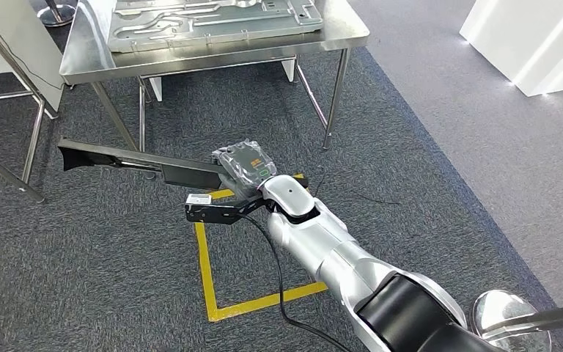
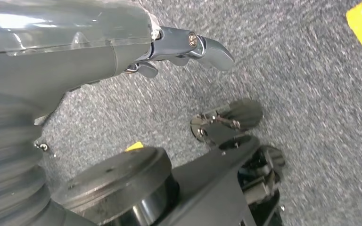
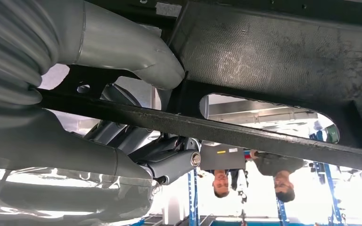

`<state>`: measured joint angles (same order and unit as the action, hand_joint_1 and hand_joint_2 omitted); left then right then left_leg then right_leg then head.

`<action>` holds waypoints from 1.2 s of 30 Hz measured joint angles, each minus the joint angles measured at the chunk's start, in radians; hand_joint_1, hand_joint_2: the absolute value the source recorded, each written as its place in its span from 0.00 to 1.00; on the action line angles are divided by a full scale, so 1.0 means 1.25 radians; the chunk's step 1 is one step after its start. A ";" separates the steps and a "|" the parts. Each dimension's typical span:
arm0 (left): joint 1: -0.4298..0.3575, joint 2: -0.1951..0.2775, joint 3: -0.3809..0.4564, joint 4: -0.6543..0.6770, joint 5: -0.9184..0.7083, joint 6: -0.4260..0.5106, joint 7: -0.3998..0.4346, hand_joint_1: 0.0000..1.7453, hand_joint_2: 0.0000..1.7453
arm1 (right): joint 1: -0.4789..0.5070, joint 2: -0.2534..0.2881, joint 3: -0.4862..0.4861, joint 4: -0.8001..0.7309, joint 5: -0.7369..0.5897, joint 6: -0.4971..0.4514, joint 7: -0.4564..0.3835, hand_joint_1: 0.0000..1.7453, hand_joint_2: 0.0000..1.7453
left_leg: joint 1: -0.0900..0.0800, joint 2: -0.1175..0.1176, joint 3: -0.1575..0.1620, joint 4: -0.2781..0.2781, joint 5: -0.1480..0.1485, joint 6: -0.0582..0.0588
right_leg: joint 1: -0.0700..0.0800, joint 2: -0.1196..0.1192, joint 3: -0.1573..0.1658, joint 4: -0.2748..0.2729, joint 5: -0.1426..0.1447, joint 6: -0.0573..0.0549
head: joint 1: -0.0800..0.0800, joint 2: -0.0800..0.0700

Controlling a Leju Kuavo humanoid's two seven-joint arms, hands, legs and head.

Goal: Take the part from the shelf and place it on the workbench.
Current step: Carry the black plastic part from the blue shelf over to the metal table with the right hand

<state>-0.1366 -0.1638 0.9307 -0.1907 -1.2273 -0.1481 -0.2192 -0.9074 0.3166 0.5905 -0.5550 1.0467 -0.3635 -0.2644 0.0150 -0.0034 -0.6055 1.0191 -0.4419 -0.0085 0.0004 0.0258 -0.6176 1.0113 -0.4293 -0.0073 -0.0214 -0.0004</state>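
A long black part [image 1: 139, 161] with cut-outs is held level over the grey carpet, its far end reaching toward the left. My right hand [image 1: 245, 167], under a clear cover, grips it near its right end. In the right wrist view the grey thumb [image 3: 141, 59] presses one face of the part [image 3: 273, 52] and the fingers [image 3: 169, 162] wrap the other side. The steel workbench [image 1: 190, 62] stands ahead, beyond the part. My left hand [image 2: 122, 52] hangs over the carpet and holds nothing, its fingers loosely extended.
A large stamped metal plate [image 1: 212, 18] lies on the workbench. Yellow tape [image 1: 212, 293] marks a square on the floor under my arm. A steel frame [image 1: 33, 139] stands at the left and a white block [image 1: 528, 44] at the far right. Two people [image 3: 250, 174] stand beyond the part.
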 joint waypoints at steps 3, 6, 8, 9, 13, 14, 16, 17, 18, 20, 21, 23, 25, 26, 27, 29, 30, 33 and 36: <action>0.000 0.000 0.006 0.000 0.003 -0.001 0.002 0.00 1.00 | 0.000 0.000 0.000 0.003 -0.004 0.000 -0.004 1.00 1.00 | -0.002 0.000 0.000 0.000 0.000 0.002 | -0.002 0.000 0.000 -0.001 0.000 0.008 | 0.000 0.000; 0.000 0.000 0.008 0.000 0.000 -0.002 0.006 0.00 1.00 | 0.000 0.000 0.000 0.004 -0.006 0.000 -0.006 1.00 1.00 | -0.002 0.000 0.000 0.000 0.000 0.002 | -0.002 0.000 0.000 -0.001 0.000 0.009 | 0.000 0.000; 0.000 0.000 0.009 0.000 -0.001 -0.003 0.009 0.00 1.00 | 0.000 0.000 0.000 0.005 -0.007 0.000 -0.007 1.00 1.00 | -0.002 0.000 0.000 0.000 0.000 0.002 | -0.002 0.000 0.000 -0.001 0.001 0.009 | 0.000 0.000; 0.000 0.000 0.009 0.000 -0.001 -0.004 0.011 0.00 1.00 | 0.000 -0.001 0.000 0.005 -0.008 0.000 -0.008 1.00 1.00 | -0.002 0.000 0.000 0.000 0.000 0.002 | -0.002 0.000 0.000 -0.001 0.001 0.009 | 0.000 0.000; -0.001 0.000 0.009 0.000 -0.004 -0.006 0.016 0.00 1.00 | 0.001 -0.005 0.000 0.005 -0.011 -0.001 -0.009 1.00 1.00 | -0.002 0.000 0.000 0.000 0.000 0.001 | -0.002 0.000 -0.001 0.001 0.001 0.009 | 0.000 0.000; -0.001 0.000 0.009 0.000 -0.005 -0.006 0.017 0.00 1.00 | 0.001 -0.006 0.000 0.005 -0.012 -0.001 -0.009 1.00 1.00 | -0.002 0.000 0.000 0.001 0.000 0.002 | -0.002 0.000 -0.001 0.001 0.001 0.009 | 0.000 0.000; -0.002 0.000 0.009 0.000 -0.008 -0.006 0.017 0.00 1.00 | 0.001 -0.007 0.000 0.005 -0.013 -0.001 -0.009 1.00 1.00 | -0.003 0.000 0.000 0.003 -0.001 0.003 | -0.003 0.000 -0.001 0.000 0.001 0.010 | 0.000 0.000; -0.002 0.000 0.009 0.000 -0.010 -0.007 0.017 0.00 1.00 | 0.002 -0.007 0.000 0.005 -0.014 -0.001 -0.010 1.00 1.00 | -0.003 0.000 0.000 0.003 -0.002 0.004 | -0.004 0.000 -0.001 0.000 0.001 0.011 | 0.000 0.000; -0.002 0.000 0.009 0.000 -0.011 -0.008 0.018 0.00 1.00 | 0.002 -0.008 0.000 0.005 -0.015 -0.001 -0.010 1.00 1.00 | -0.004 0.000 0.000 0.004 -0.003 0.005 | -0.005 0.000 -0.001 0.000 0.001 0.012 | 0.000 0.000; -0.003 0.000 0.009 0.000 -0.013 -0.011 0.021 0.00 1.00 | 0.002 -0.009 0.000 0.005 -0.016 0.000 -0.010 1.00 1.00 | -0.005 0.000 -0.001 0.003 -0.003 0.008 | -0.006 0.000 -0.001 0.000 0.002 0.015 | 0.000 0.000; -0.003 0.000 0.009 0.000 -0.014 -0.013 0.023 0.00 1.00 | 0.003 -0.009 0.000 0.005 -0.016 0.000 -0.011 1.00 1.00 | -0.006 0.000 -0.001 0.000 -0.004 0.011 | -0.006 0.000 0.000 0.003 0.004 0.017 | 0.000 0.000; -0.004 -0.001 0.009 0.000 -0.017 -0.015 0.028 0.00 1.00 | 0.004 -0.010 0.000 0.005 -0.017 0.001 -0.011 1.00 1.00 | -0.003 0.000 0.007 -0.009 -0.009 0.021 | -0.006 -0.002 -0.003 0.017 0.007 0.023 | 0.000 0.000; -0.004 -0.001 0.009 0.000 -0.018 -0.018 0.031 0.00 1.00 | 0.003 -0.011 0.001 0.005 -0.016 0.003 -0.011 1.00 1.00 | 0.001 0.001 0.021 -0.015 -0.015 0.030 | -0.007 -0.007 -0.028 0.060 -0.010 0.028 | 0.000 0.000; -0.005 -0.002 0.009 0.000 -0.018 -0.020 0.033 0.00 1.00 | 0.003 -0.012 0.001 0.005 -0.015 0.004 -0.010 1.00 1.00 | 0.001 0.001 0.026 -0.016 -0.018 0.032 | -0.008 -0.010 -0.054 0.102 -0.029 0.030 | 0.000 0.000; -0.005 -0.002 0.009 0.000 -0.018 -0.021 0.034 0.00 1.00 | 0.004 -0.012 0.002 0.006 -0.014 0.004 -0.009 1.00 1.00 | 0.002 0.002 0.030 -0.016 -0.021 0.032 | -0.010 -0.011 -0.086 0.154 -0.049 0.032 | 0.000 0.000; -0.004 -0.002 0.009 0.000 -0.019 -0.024 0.037 0.00 1.00 | 0.008 -0.015 0.003 0.010 -0.010 0.005 -0.006 1.00 1.00 | 0.003 0.002 0.041 -0.015 -0.030 0.027 | -0.015 -0.012 -0.141 0.230 -0.067 0.038 | 0.000 0.000; -0.003 -0.002 0.009 0.000 -0.019 -0.025 0.039 0.00 1.00 | 0.010 -0.016 0.003 0.012 -0.008 0.006 -0.005 1.00 1.00 | 0.006 0.002 0.049 -0.015 -0.035 0.023 | -0.018 -0.014 -0.148 0.229 -0.055 0.041 | 0.000 0.000; -0.003 -0.002 0.009 0.000 -0.021 -0.025 0.043 0.00 1.00 | 0.008 -0.019 0.006 0.015 0.001 0.014 0.001 1.00 1.00 | 0.013 0.002 0.081 -0.013 -0.060 0.005 | -0.024 -0.024 -0.095 0.084 0.029 0.049 | 0.000 0.000; -0.006 -0.003 0.009 0.000 -0.022 -0.025 0.045 0.00 1.00 | 0.002 -0.022 0.011 0.016 0.006 0.024 0.005 1.00 1.00 | 0.013 0.006 0.101 -0.020 -0.076 -0.016 | -0.018 -0.027 -0.066 0.010 0.049 0.028 | 0.000 0.000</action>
<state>-0.1443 -0.1670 0.9419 -0.1907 -1.2542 -0.1796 -0.1635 -0.9050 0.2894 0.6039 -0.5346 1.0543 -0.3341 -0.2583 0.0318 0.0035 -0.4789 0.9944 -0.5367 -0.0290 -0.0218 -0.0085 -0.6997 1.0238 -0.3680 0.0271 -0.0215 -0.0004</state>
